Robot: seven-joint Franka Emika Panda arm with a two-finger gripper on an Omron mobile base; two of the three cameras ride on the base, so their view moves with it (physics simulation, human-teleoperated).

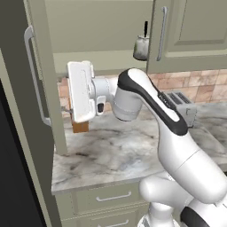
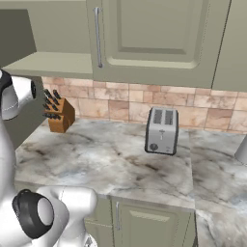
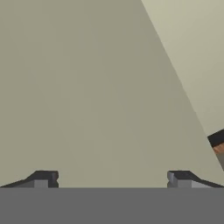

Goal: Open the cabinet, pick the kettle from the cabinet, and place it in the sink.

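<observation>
The cabinet [image 1: 190,31] hangs over the counter, its left door [image 1: 26,88] swung out wide and its right door shut. On the bare shelf inside stands the kettle [image 1: 142,48], small and silver with a black handle, close to the shut door's edge. My gripper [image 1: 73,91] is level with the shelf's underside, well left of and below the kettle, and points at the open door. In the hand view the gripper [image 3: 111,178] is open, nothing between its fingertips [image 3: 43,177], facing the flat grey-green door [image 3: 87,87]. The sink is out of view.
A silver toaster [image 2: 161,130] stands on the marble counter [image 2: 96,164] against the brick backsplash. A wooden knife block [image 2: 59,115] sits at the counter's left end, just behind my hand. Drawers [image 1: 106,197] run below the counter's front edge.
</observation>
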